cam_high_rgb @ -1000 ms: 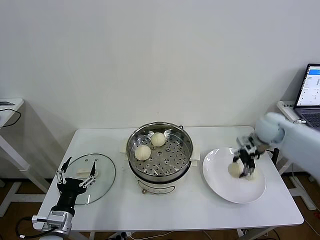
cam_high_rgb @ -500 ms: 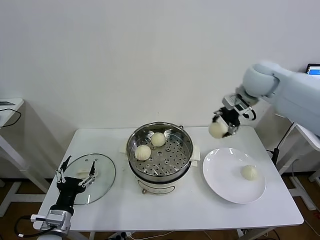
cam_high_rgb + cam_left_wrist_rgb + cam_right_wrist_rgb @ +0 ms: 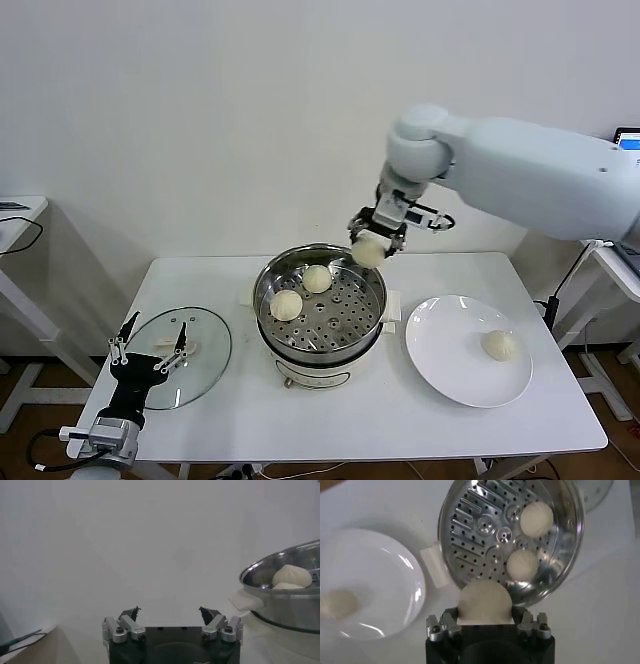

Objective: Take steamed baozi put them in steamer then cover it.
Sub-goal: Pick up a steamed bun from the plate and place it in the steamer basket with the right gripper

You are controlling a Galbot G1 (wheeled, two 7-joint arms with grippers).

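My right arm (image 3: 530, 175) is a smooth, pale grey-white shell with a rounded elbow joint. Both my grippers are black-bodied, with silver screw-headed knuckles and dark pointed jaws; the left gripper (image 3: 171, 617) sits on a grey wrist block.

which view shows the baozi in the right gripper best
The right wrist view: the held baozi fills the right gripper, above the steamer rim. The head view shows it small; the left wrist view misses it.

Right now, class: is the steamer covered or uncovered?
Uncovered. The steamer shows its perforated tray and two baozi from above, while the glass cover lies flat on the table to its left.
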